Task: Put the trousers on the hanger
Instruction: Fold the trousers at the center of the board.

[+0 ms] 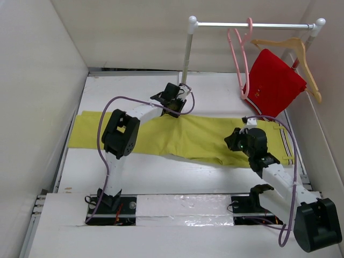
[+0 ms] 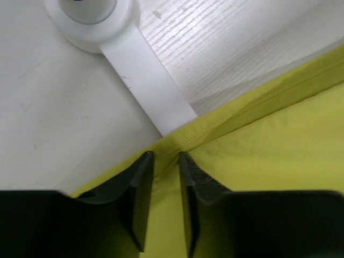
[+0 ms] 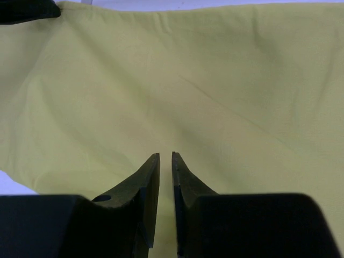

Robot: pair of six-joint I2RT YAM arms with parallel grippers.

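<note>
The yellow-green trousers (image 1: pixel 188 134) lie flat across the table, with the striped waistband (image 1: pixel 287 146) at the right. The pink hanger (image 1: pixel 239 59) hangs on the rail at the back right. My left gripper (image 1: pixel 180 105) is at the trousers' far edge by the rail post. In the left wrist view (image 2: pixel 165 156) its jaws stand narrowly apart with the side edge of the trousers (image 2: pixel 258 156) between the tips. My right gripper (image 1: pixel 234 141) is low over the cloth near the waist. In the right wrist view (image 3: pixel 165 155) its jaws are almost together over the trousers (image 3: pixel 188 80).
A clothes rail (image 1: pixel 252 24) on a white post (image 1: pixel 186 54) stands at the back; its base (image 2: pixel 88 16) and foot strip (image 2: pixel 145 75) lie just beyond my left gripper. A red garment (image 1: pixel 274 83) on a light wooden hanger (image 1: pixel 298 51) hangs at the right. White walls enclose the table.
</note>
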